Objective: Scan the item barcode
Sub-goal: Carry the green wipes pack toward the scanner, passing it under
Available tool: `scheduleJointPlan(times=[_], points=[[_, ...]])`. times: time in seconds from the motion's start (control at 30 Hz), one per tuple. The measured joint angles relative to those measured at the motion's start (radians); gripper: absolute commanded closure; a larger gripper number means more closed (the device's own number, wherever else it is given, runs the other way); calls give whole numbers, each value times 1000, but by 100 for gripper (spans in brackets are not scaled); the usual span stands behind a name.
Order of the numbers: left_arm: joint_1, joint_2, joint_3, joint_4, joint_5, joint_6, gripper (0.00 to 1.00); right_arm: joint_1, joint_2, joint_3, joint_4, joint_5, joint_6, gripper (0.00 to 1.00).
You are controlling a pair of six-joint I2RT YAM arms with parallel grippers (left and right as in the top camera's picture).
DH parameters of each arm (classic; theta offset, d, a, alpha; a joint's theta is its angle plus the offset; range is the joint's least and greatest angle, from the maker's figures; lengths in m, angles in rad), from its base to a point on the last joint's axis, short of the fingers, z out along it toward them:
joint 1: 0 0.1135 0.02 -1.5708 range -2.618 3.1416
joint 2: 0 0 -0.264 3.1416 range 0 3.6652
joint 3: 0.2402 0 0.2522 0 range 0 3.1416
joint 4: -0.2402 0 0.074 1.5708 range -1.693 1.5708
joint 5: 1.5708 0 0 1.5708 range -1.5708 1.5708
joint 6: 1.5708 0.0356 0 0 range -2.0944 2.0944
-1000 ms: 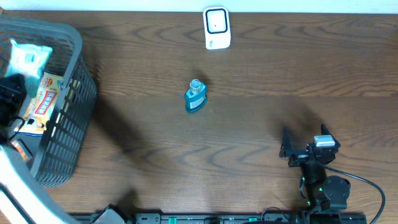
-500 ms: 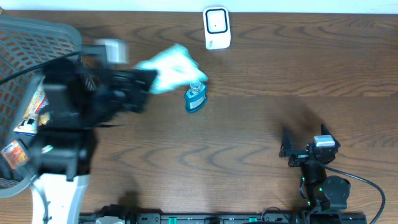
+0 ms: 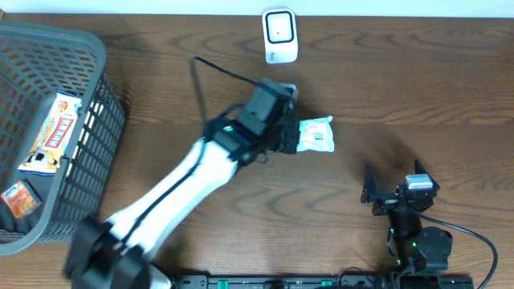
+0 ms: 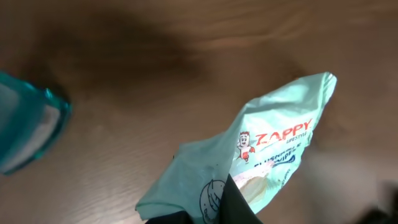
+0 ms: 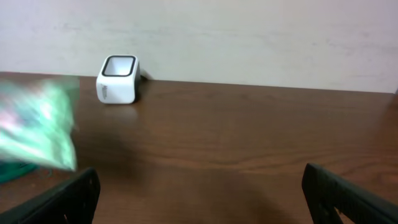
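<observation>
Item: Zappy wipes packet (image 3: 316, 134), teal, clamped in my left gripper (image 3: 294, 136), below and slightly right of the white scanner (image 3: 279, 36). Right gripper (image 3: 371, 191) gaped empty, well below it. Barcode side unclear, so I judged the packet needed turning flat toward the scanner window.

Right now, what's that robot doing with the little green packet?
The left gripper is shut on a pale green wipes packet and holds it out near the middle of the table, not far from the white scanner at the far edge. The right gripper sits open at the front right, holding nothing. More items lie in the grey basket.
</observation>
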Motion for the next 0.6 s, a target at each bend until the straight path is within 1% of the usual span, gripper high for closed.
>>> scheduleJointPlan(times=[0.2,0.27,0.4,0.6], points=[[-5,177,-6,8,-56,-309,93,0,0,0,0,0,0,1],[-10,202,-7,12,-65,-374,93,0,0,0,0,0,0,1],[-30,219,-7,14,-81,-460,92,0,0,0,0,0,0,1],[-66,219,-7,16,-122,-503,92,0,0,0,0,0,0,1]])
